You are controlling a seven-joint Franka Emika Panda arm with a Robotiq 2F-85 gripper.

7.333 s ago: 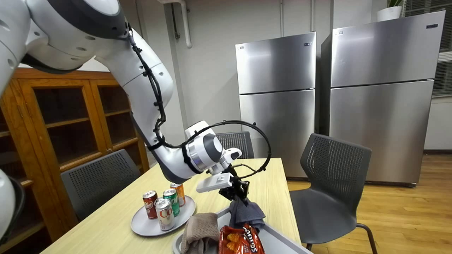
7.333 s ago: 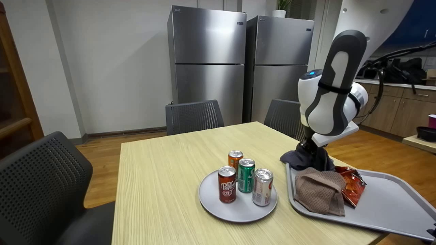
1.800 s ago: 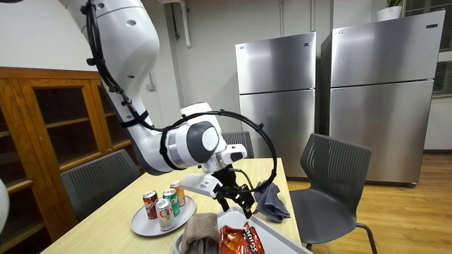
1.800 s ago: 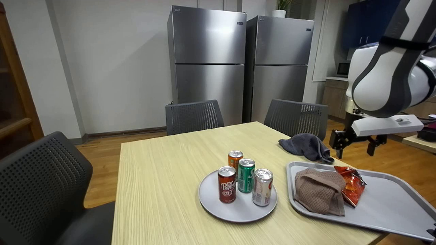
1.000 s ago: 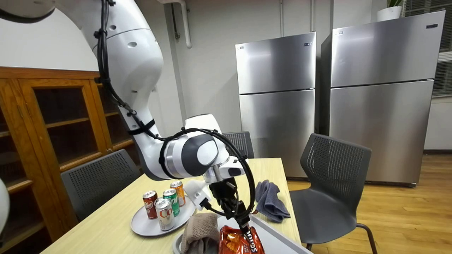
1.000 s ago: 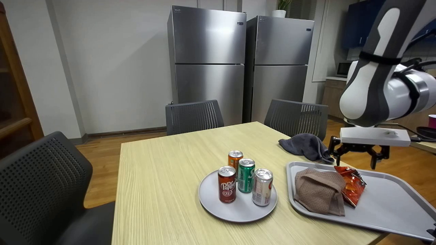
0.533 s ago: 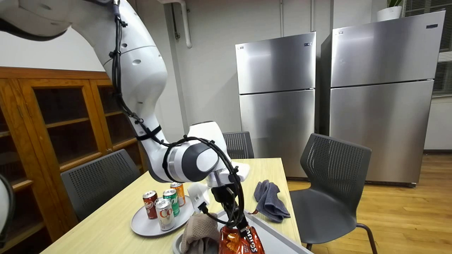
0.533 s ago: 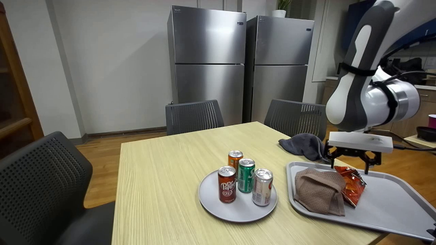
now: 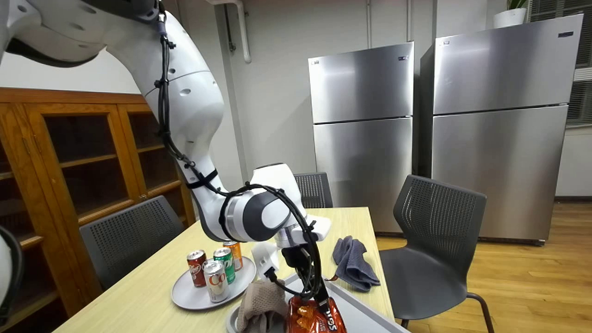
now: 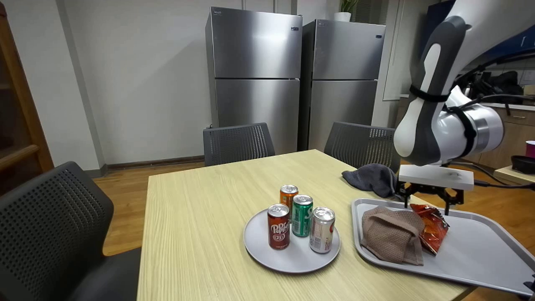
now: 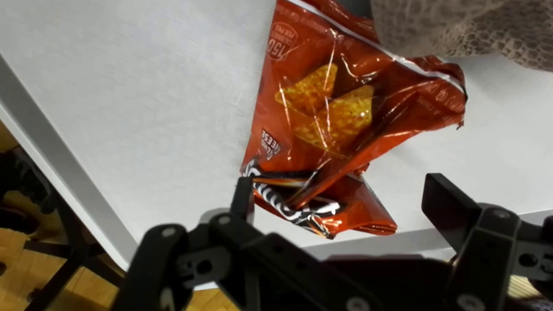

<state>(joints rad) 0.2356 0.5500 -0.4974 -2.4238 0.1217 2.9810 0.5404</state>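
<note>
Wrist view: gripper [image 11: 340, 190] over a chip bag [image 11: 311, 125]

Its fingers [image 11: 449, 209] stand wide apart about the bag's crumpled end. The bag lies on a gray tray [image 11: 142, 112], just beside a brown cloth [image 11: 475, 30] (partly cropped).

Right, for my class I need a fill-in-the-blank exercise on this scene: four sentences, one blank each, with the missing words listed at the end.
1. The gripper at the chip bag is ____, not shut.
2. The chip bag shares the tray with a ____ towel.
3. The plate holds exactly ____ cans.
4. The dark towel lies on the ____, not on the tray.

Missing words: open; brown; four; table.
</note>
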